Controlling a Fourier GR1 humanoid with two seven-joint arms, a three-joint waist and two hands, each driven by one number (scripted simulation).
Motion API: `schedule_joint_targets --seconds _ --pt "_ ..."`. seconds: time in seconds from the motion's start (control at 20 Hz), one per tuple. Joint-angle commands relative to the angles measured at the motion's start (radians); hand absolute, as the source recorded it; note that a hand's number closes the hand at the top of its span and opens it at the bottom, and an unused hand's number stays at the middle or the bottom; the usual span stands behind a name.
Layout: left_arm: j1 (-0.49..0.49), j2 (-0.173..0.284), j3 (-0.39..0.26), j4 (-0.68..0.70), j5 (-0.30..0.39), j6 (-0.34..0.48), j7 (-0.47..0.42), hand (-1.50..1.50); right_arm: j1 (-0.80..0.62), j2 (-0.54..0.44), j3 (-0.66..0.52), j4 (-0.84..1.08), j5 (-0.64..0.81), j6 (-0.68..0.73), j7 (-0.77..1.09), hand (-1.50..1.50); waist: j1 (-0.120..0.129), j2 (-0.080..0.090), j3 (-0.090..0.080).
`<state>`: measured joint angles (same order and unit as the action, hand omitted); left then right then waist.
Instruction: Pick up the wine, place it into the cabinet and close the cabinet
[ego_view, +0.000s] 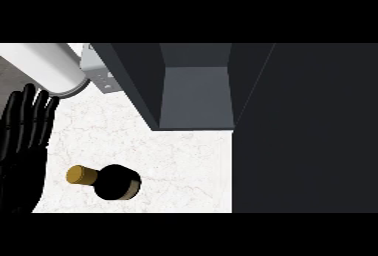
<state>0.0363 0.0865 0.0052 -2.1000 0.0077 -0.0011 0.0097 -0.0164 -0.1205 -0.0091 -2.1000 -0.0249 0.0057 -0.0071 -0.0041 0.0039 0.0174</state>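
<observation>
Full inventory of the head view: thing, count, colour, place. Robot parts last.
wine bottle: 1, black with a gold cap, on the counter, lower left of centre
cabinet: 1, dark grey, open, interior visible at top centre, door panel filling the right side
counter: 1, white marble, beneath the bottle
white cylinder: 1, white, top left
grey bracket: 1, light grey, beside the cylinder
left hand: 1, black, open, resting at the left edge, fingers up
right hand: not in view

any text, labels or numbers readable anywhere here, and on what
None can be read.
Black wine bottle with gold cap: a tan band near its base, no legible writing.
Dark grey open cabinet: plain surfaces.
White marble counter: only veining.
Black left hand: unmarked.
</observation>
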Motion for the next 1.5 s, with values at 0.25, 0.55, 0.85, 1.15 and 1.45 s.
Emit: schedule_joint_targets --seconds 0.25,0.55,0.85,1.15,1.45 --pt "0.008 0.119 -0.032 -0.085 0.294 -0.318 -0.060 -1.50 0.104 0.019 0.014 -0.083 0.019 -0.014 0.025 -1.50 -0.001 -0.008 -0.019" --pt "0.104 0.128 -0.083 -0.175 0.546 -0.310 0.228 -1.50 0.211 0.023 0.152 -0.232 -0.138 0.085 0.180 -1.50 0.003 -0.008 -0.017" --pt "0.057 0.221 0.062 -0.304 0.742 -0.224 0.392 -1.50 0.262 0.054 0.316 -0.467 -0.034 0.000 0.382 -1.50 0.002 -0.007 -0.018" --pt "0.036 0.210 0.059 -0.352 0.739 -0.152 0.476 -1.50 0.179 0.054 0.339 -0.532 -0.002 -0.052 0.507 -1.50 0.005 -0.007 -0.018" --pt "0.084 0.225 0.124 -0.344 0.778 -0.205 0.487 -1.50 0.237 0.040 0.395 -0.575 0.045 -0.075 0.513 -1.50 0.004 -0.010 -0.018"
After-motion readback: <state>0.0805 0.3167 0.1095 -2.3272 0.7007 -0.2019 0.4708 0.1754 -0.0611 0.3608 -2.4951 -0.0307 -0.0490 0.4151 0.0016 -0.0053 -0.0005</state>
